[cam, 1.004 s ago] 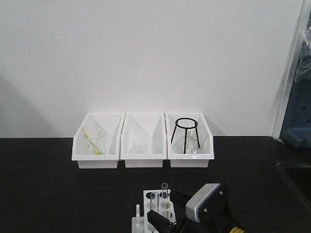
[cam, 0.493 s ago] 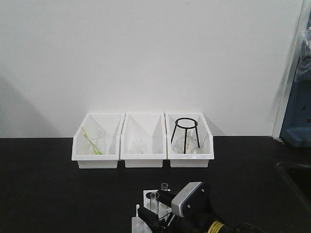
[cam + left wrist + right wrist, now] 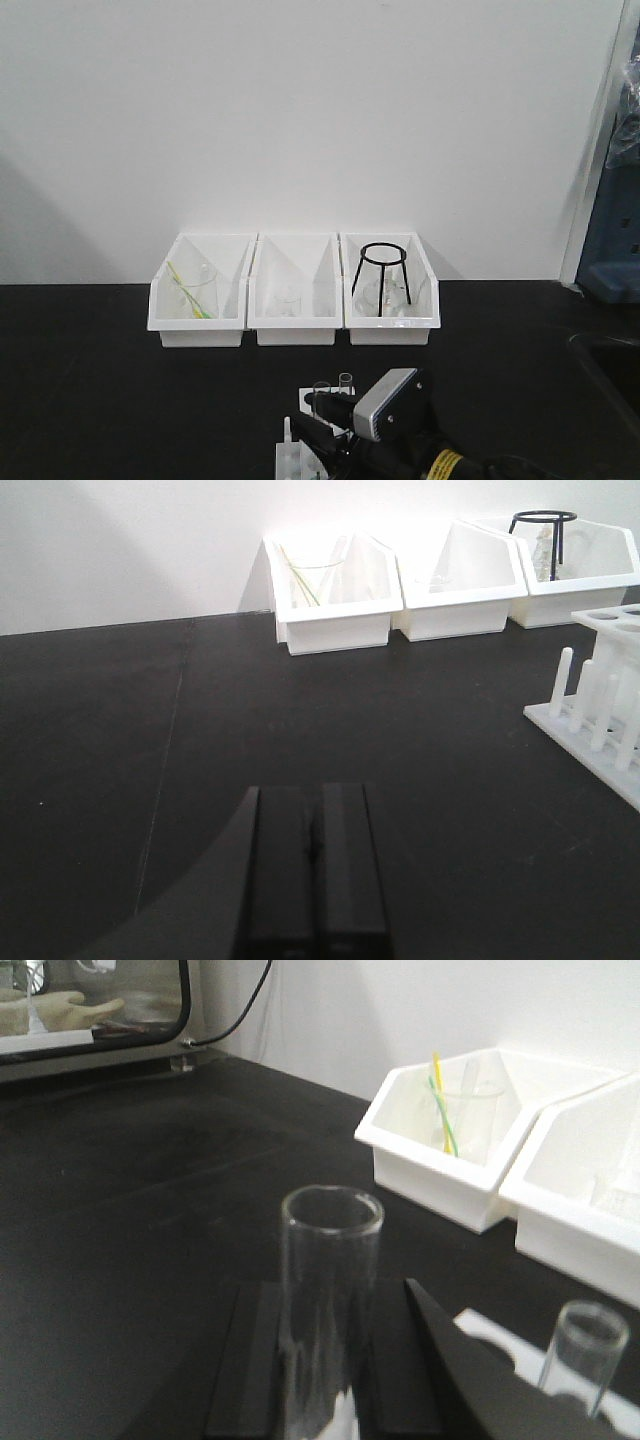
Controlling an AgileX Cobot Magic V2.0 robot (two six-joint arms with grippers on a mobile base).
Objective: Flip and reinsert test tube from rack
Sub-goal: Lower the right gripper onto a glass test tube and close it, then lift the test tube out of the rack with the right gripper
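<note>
The white rack [image 3: 298, 462] stands at the table's front edge, partly hidden by my right arm [image 3: 392, 405]. Two clear test tubes stand upright in it, open ends up. My right gripper [image 3: 322, 428] reaches in from the right. In the right wrist view, the right gripper [image 3: 328, 1295] is shut on the nearer test tube [image 3: 330, 1290], with a black finger [image 3: 250, 1370] tight against each side. The second tube [image 3: 586, 1352] stands in the rack to the right. My left gripper [image 3: 315, 865] is shut and empty over bare black table, left of the rack [image 3: 600, 705].
Three white open-front bins [image 3: 200, 325] stand in a row at the back wall. The left one holds a beaker with a yellow-green stick [image 3: 190, 292], and the right one holds a black wire tripod [image 3: 383, 275]. A dark recess [image 3: 612, 375] lies at the table's right edge.
My right arm has moved left and forward to the rack. The gripper has closed round the nearer test tube, which stands a little higher than before.
</note>
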